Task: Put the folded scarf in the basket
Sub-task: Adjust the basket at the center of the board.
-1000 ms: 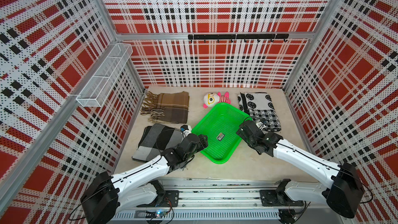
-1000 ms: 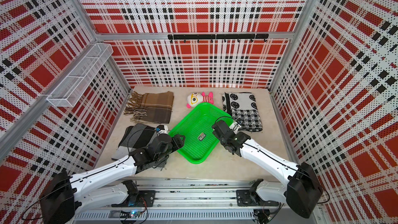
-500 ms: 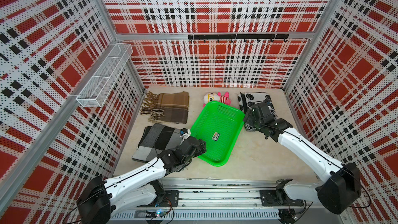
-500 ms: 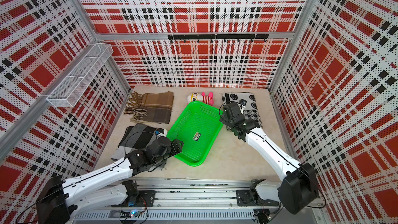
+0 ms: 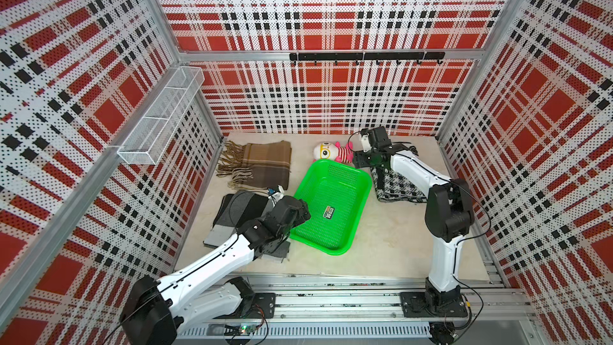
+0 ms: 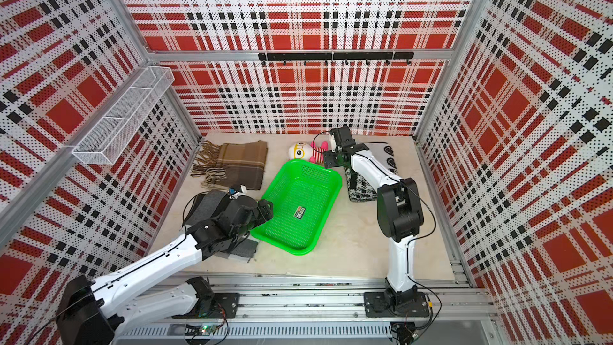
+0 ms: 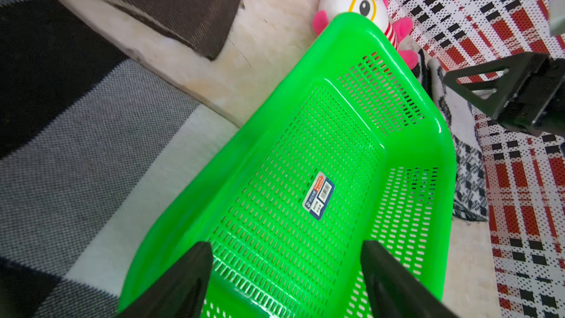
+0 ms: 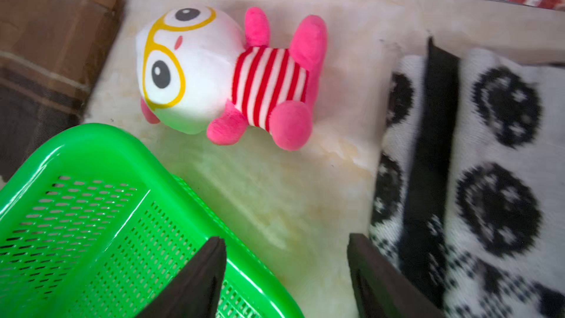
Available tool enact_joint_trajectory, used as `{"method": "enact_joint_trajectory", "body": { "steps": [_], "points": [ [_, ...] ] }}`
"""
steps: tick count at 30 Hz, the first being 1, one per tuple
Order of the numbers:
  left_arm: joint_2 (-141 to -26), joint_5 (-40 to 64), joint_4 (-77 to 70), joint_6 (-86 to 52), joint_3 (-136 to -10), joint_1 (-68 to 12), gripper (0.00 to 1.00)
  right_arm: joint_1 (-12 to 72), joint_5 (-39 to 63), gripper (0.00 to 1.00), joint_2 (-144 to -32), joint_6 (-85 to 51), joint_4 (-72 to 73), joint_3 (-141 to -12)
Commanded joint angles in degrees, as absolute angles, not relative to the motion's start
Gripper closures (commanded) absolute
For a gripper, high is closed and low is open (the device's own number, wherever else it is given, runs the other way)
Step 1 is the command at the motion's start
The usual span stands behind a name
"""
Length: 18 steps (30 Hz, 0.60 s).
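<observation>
basket (image 5: 331, 190) lies mid-tabletop (image 5: 391, 243), its long axis running from 1 o'clock to 7 o'clock, with only its sticker inside. no scarf is in it yet. three folded ones lie around it:

- brown scarf (image 5: 265, 160), at its 10 o'clock, apart from it
- grey scarf (image 5: 238, 207), at 9 o'clock, just beside it and partly under the left arm
- black-white scarf (image 5: 398, 187), at 3 o'clock, just beside it

a toy (image 5: 328, 152) sits just beyond the basket's 12 o'clock end.

a second ago the right hand (image 8: 285, 240) was low at the basket's 3 o'clock edge. since then the basket has turned and shifted a little. the right hand has gone up to its 1 o'clock corner, and the arm now reaches across the black-white scarf. its jaws stand apart and hold nothing. in the wrist view one finger hangs over the basket's corner, the other over the scarf's edge, with bare tabletop between them.

the left hand (image 7: 286, 246) has stayed at the basket's 8 o'clock side. it is spread wide over the rim and grips nothing.

the nudging of the basket does not look finished, and the right hand seems to be moving on to the basket's far rim. the black-white scarf is nearest the right hand and looks the likely pick afterwards, though the task does not say which scarf is meant. the hand is not yet placed to grip: both fingers would have to straddle the basket's rim.
</observation>
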State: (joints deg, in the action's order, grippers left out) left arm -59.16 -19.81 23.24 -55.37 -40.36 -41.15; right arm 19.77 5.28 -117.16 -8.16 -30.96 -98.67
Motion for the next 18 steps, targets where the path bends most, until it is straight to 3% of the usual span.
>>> {"method": "enact_joint_trajectory", "body": {
  "steps": [1,5,13,18],
  "points": [
    [-57.0,-20.2,23.7,-51.7,-42.4,-38.0,0.17,20.7,12.0,0.32,-118.9,0.2,-34.9,-102.9],
    [-57.5,-19.5,23.6,-49.7,-43.4,-35.1,0.17,22.7,12.4,0.36,-123.7,3.3,-39.4,-107.8],
    [-58.7,-19.1,22.9,-47.6,-43.6,-32.6,0.18,23.7,10.3,0.43,-124.9,2.8,-38.0,-105.1],
    [-58.7,-19.2,22.5,-47.5,-43.5,-32.3,0.18,25.0,5.7,0.61,-124.6,3.0,-38.3,-103.2]
  ]
}}
